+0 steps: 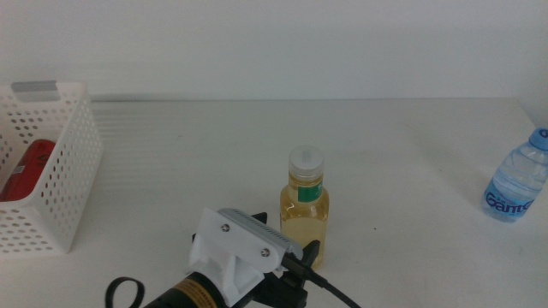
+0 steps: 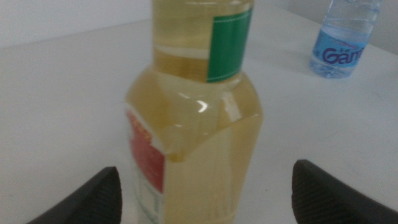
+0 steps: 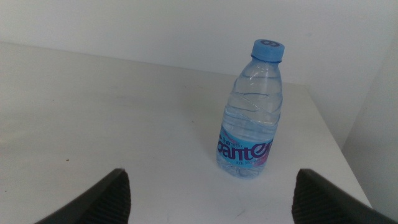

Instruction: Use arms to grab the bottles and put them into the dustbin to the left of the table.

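The left claw [image 2: 202, 193] moves wide open towards the yellow bottle [image 1: 304, 205]; right of this bottle, the right claw [image 3: 211, 199], also wide, faces the water bottle [image 3: 252, 112].

We've got a clear plastic bottle of yellow liquid [image 1: 304, 208] – white cap, green neck label – upright mid-table. A small blue-capped water bottle [image 1: 517, 186] stands far right, and a red can [image 1: 25, 170] lies inside the white perforated dustbin [image 1: 71, 175].

Yellow bottle [image 2: 193, 118]: cap cut off in left wrist view, red side label blurred, perhaps unreadable. Red can [image 1: 27, 169]: partly hidden behind dustbin [image 1: 73, 162] wall. Water bottle [image 1: 516, 181]: clipped at edge.
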Controlling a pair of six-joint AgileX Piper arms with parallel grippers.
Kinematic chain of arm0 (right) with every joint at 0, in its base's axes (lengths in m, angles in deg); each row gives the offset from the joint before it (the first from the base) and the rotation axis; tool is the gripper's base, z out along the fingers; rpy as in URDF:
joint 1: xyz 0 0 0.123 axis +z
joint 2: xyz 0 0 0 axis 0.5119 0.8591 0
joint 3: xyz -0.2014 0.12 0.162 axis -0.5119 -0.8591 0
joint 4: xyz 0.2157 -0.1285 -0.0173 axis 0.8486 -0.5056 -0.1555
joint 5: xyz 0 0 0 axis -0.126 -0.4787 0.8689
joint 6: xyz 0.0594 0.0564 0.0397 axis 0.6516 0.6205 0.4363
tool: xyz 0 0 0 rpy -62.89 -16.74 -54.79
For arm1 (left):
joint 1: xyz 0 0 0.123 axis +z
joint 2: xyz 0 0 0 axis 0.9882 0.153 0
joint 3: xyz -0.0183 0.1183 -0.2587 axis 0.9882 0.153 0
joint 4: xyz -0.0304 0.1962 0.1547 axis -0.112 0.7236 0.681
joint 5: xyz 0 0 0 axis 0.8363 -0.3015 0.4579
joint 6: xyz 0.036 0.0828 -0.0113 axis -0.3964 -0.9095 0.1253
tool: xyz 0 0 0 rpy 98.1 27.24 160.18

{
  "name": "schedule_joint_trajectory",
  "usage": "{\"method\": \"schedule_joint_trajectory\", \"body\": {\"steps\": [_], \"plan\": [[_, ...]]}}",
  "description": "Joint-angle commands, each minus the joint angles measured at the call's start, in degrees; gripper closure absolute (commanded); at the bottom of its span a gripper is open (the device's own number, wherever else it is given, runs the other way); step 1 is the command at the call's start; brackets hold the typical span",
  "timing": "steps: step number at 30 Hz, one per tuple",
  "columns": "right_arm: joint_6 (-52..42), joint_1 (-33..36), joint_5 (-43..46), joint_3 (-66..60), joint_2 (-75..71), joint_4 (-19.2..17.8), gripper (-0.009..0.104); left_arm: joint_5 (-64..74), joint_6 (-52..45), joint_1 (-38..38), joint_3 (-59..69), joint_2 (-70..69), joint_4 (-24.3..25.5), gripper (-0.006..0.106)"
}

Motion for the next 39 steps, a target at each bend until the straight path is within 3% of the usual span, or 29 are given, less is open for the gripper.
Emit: {"method": "schedule_joint_trajectory", "body": {"steps": [1,39], "plan": [[-0.08,-0.4,4.56,0.5,-1.57,-0.3,0.027,-4.88,1.87,-0.23,-1.86,-0.81,1.64,0.01],[-0.03,-0.4,4.56,0.5,-1.57,-0.3,0.027,-14.86,1.87,-0.12,-13.47,15.17,-3.41,0.01]]}}
